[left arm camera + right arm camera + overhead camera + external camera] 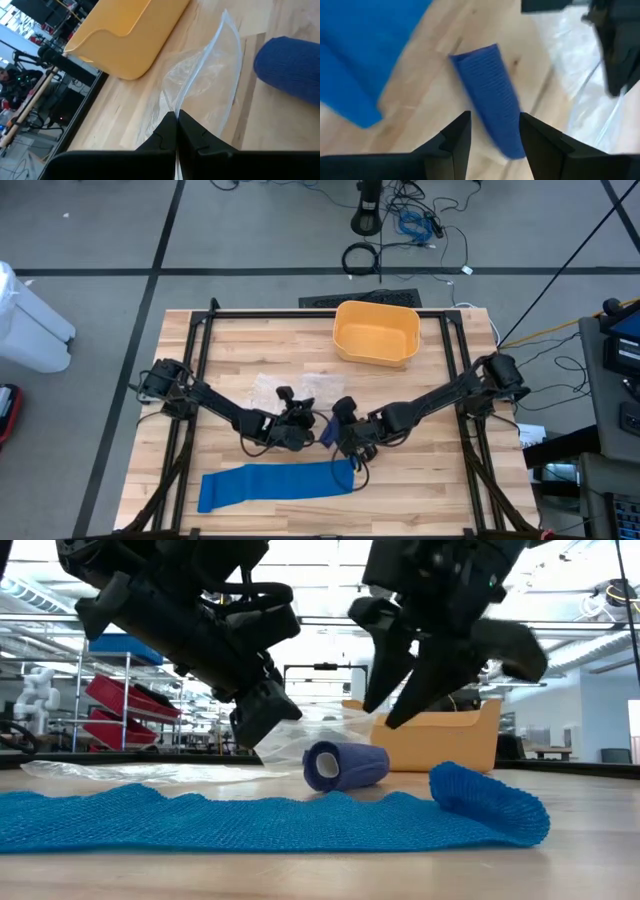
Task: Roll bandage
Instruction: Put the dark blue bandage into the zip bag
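Note:
A small dark-blue rolled bandage (345,765) lies on its side on the wooden table, between my two grippers; it also shows in the right wrist view (490,85) and the left wrist view (292,67). A long light-blue bandage strip (270,485) lies flat near the table's front edge, its right end (490,798) curled over. My left gripper (303,430) is shut on a clear plastic bag (300,390). My right gripper (492,145) is open just above the roll, one finger on either side of it, touching nothing. My left gripper pinches an edge of the clear plastic bag (184,102) between its two shut fingers, slanting down from the table's left. The pinched part (290,740) is raised off the table. The rest of the bag lies slack on the wood behind the roll.
A yellow bin (345,312) stands at the back of the table, right of the middle. The black frame rails (200,360) run along the table's left and right sides. Bare wood lies between the bin and the grippers.

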Controlling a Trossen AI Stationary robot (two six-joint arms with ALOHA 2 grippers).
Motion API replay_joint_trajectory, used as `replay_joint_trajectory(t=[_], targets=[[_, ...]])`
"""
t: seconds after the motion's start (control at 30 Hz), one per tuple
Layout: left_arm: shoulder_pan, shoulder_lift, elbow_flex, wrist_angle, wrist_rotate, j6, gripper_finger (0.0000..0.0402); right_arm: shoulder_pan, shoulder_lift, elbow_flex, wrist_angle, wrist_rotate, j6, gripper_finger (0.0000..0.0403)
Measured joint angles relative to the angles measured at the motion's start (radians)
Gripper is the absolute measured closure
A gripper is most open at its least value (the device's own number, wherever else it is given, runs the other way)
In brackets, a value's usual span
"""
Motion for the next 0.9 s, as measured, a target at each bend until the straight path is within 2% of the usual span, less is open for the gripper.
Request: replay_joint_trajectory(t=[0.1,0.23,0.37,0.5,0.57,0.7,0.9], targets=[[0.000,0.000,0.000,0.002,0.003,-0.001,0.0402,-0.011,-0.002,0.003,-0.035,-0.072,0.019,0.0251],[0.010,0.000,0.000,-0.002,0.061,-0.045,0.0402,-0.016,0.010,0.003,-0.064,-0.068,-0.064,0.0233],[0.043,0.000,0.000,-0.004,0.155,-0.102,0.0402,-0.027,0.010,0.004,-0.041,-0.063,-0.126,0.0183],[0.058,0.000,0.000,-0.022,0.163,-0.129,0.0402,-0.044,0.014,0.004,-0.015,-0.035,-0.147,0.0123],[0.058,0.000,0.000,-0.025,0.152,-0.131,0.0402,-0.056,0.026,0.004,-0.013,-0.036,-0.146,0.0110],[0.058,0.000,0.000,-0.058,0.087,-0.163,0.0402,-0.079,0.063,0.004,0.015,-0.040,-0.162,0.0120],[0.058,0.000,0.000,-0.075,0.076,-0.182,0.0402,-0.108,0.114,0.004,0.042,-0.044,-0.207,0.0153]])
